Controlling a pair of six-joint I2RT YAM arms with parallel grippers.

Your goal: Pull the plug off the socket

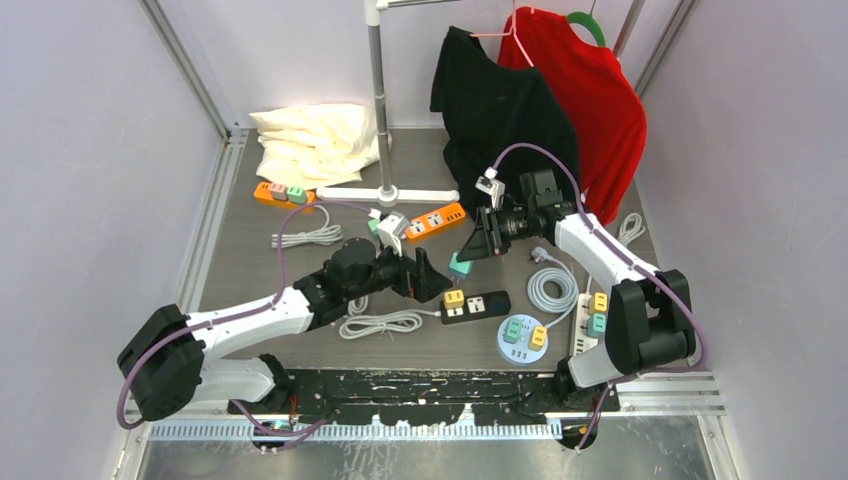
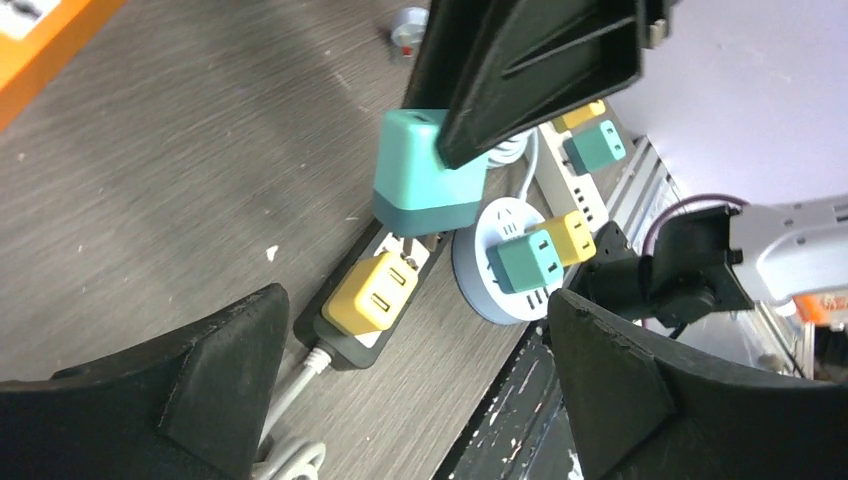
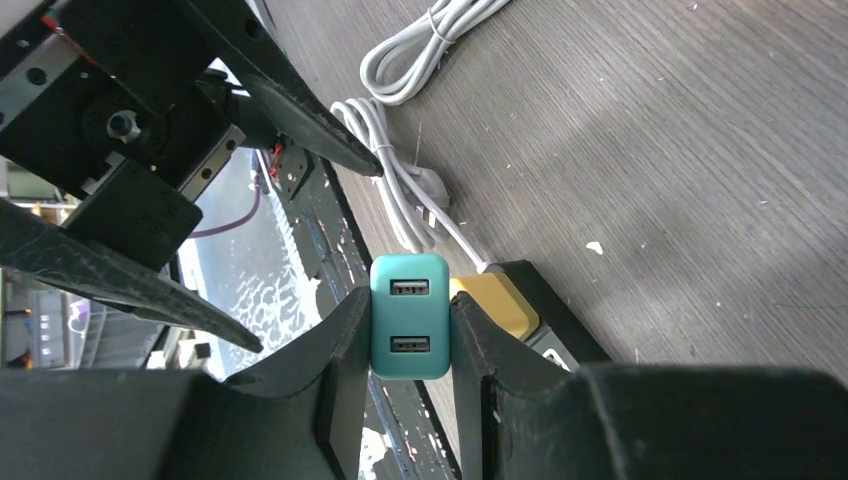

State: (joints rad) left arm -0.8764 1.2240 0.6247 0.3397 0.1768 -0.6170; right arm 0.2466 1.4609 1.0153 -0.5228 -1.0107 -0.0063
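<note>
Right gripper [image 3: 408, 310] is clenched on the teal plug [image 3: 409, 335], one finger on each side face, USB ports facing the wrist camera. The plug hangs in its fingers well above the black power strip [image 1: 490, 303]. It looks lifted off the socket, and the prongs are in view, fully clear.

Left gripper [image 2: 412, 310] is released, jaws wide and holding nothing. It is held high beside the strip's cable end. In its wrist view the yellow plug [image 2: 370, 292], seated in the strip, shows between its fingers, with the teal plug just beyond. The round white socket hub [image 2: 480, 290] is past the strip, on the left gripper's right-finger side.
</note>
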